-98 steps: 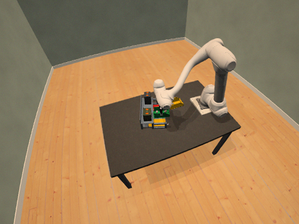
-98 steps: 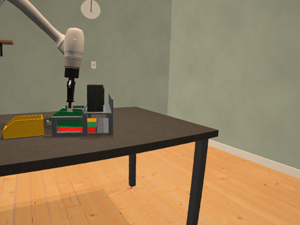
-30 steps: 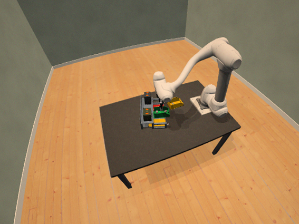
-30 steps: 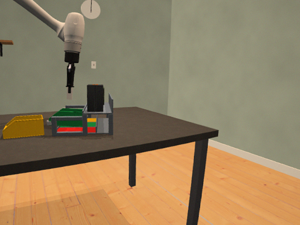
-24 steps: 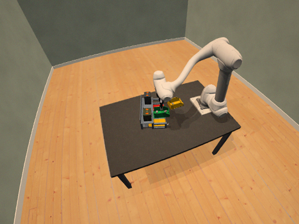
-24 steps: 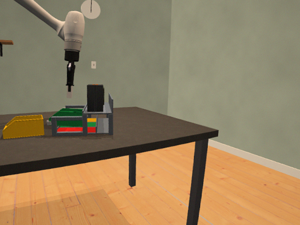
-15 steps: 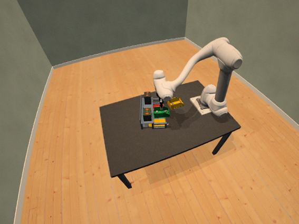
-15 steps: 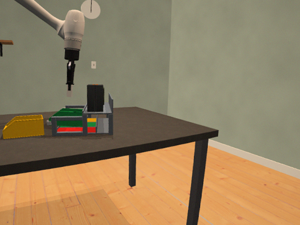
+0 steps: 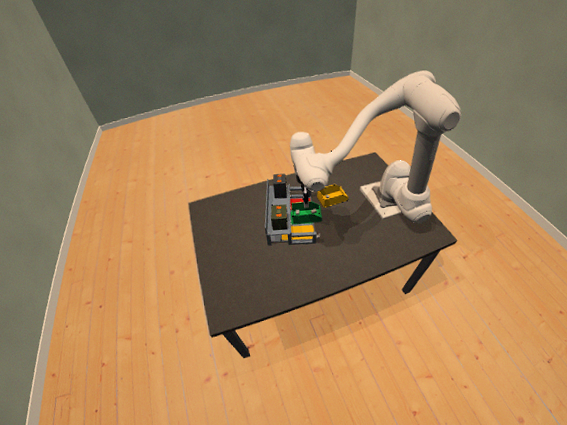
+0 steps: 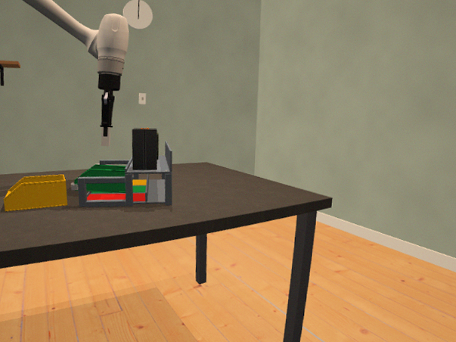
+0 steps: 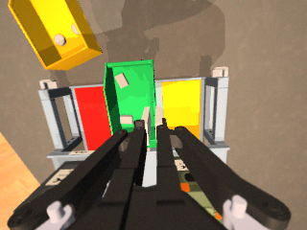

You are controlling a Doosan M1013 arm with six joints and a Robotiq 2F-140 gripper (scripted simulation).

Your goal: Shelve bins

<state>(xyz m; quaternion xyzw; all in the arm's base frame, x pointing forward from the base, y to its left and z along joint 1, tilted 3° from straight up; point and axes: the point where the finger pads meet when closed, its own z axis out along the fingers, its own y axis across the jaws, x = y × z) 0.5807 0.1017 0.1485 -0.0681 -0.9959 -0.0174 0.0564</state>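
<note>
With the gripper (image 9: 306, 203) (image 10: 105, 135) (image 11: 153, 114) closed on nothing above it, the green bin (image 9: 306, 212) (image 10: 106, 185) (image 11: 135, 96), resting on the shelf (image 10: 129, 190) (image 11: 221, 103) between the red and yellow marks (not fully under the upper board (image 10: 164, 167)), could be jammed or spilled by a crooked push.

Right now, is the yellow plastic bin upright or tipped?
Upright: the yellow open-fronted bin sits base down on the table, rim up.
</note>
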